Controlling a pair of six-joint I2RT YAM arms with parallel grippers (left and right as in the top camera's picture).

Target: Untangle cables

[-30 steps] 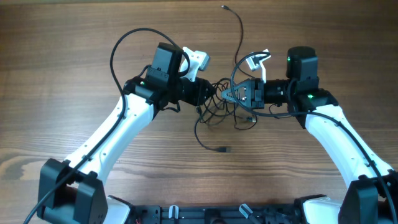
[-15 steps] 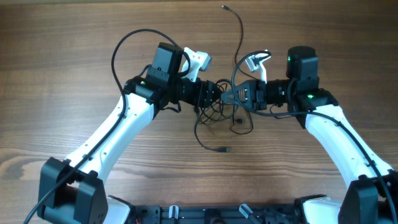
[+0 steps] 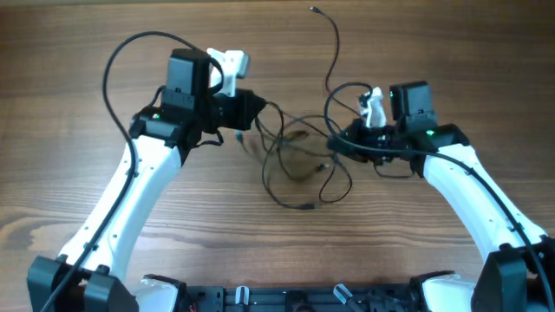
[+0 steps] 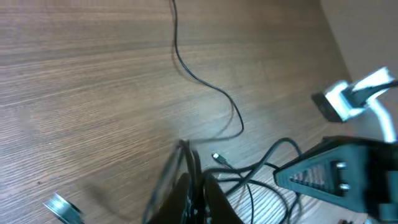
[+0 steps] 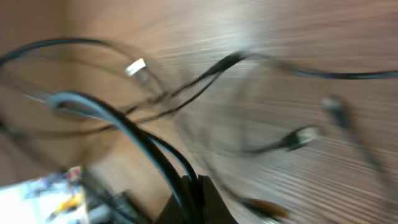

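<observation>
Left jaws and right jaws each pinch the cables (image 3: 299,158), set apart mid-counter (image 3: 78,52) to stretch the tangle loose.

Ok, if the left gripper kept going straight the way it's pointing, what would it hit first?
Probably the cables themselves: the loops it holds stretch straight ahead of the left gripper. Past them sits the right gripper, though depth is unclear.

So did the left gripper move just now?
Yes. The left gripper slid left, away from the right gripper, stretching the cables.
</observation>
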